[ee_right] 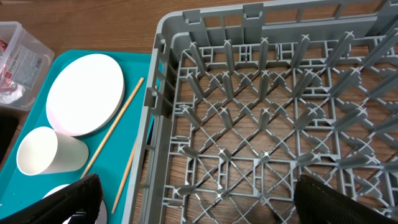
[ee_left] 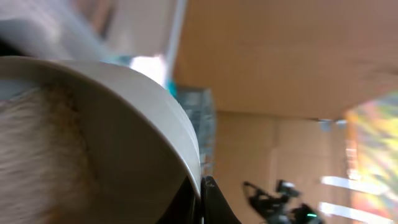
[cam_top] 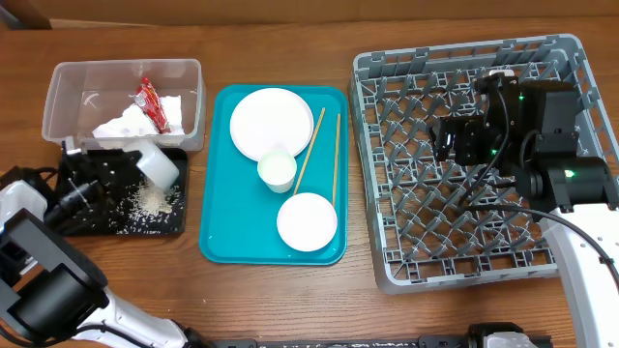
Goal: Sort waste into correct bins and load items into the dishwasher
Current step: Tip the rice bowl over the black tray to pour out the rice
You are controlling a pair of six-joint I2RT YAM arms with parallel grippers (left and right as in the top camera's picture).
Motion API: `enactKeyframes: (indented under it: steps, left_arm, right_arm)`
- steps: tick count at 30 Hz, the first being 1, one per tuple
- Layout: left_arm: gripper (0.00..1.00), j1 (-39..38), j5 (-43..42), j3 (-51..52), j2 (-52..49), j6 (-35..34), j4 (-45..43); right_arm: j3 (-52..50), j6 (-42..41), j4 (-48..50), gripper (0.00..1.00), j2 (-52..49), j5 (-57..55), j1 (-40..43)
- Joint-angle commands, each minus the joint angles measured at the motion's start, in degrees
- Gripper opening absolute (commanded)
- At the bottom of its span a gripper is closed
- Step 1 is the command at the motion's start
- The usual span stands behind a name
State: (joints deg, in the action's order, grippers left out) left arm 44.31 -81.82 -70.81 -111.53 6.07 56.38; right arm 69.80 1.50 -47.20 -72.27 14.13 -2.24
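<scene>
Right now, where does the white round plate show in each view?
Overhead: the white plate sits upper centre-left on the teal tray, left of the chopsticks.
Left wrist: not in it; a white cup fills the frame.
Right wrist: the plate is upper left, left of the chopsticks.
Shared landmark: the teal tray, in all three views, just a sliver in left wrist.

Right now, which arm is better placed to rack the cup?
Right: right gripper hangs open over the dish rack near the cup; left gripper holds another cup above the black tray.
</scene>
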Motion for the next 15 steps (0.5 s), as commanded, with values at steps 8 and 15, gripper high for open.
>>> enactKeyframes:
  steps: [8, 15]
  left_arm:
    - [0.04, 4.63, -8.83, 0.11, -0.20, -12.13, 0.35]
    - [0.04, 4.81, -7.48, 0.09, -0.17, -12.37, -3.15]
  right_arm:
    - [1.51, 0.02, 0.15, 1.00, 0.13, -0.31, 0.07]
    - [1.51, 0.02, -0.11, 1.00, 0.13, -0.31, 0.07]
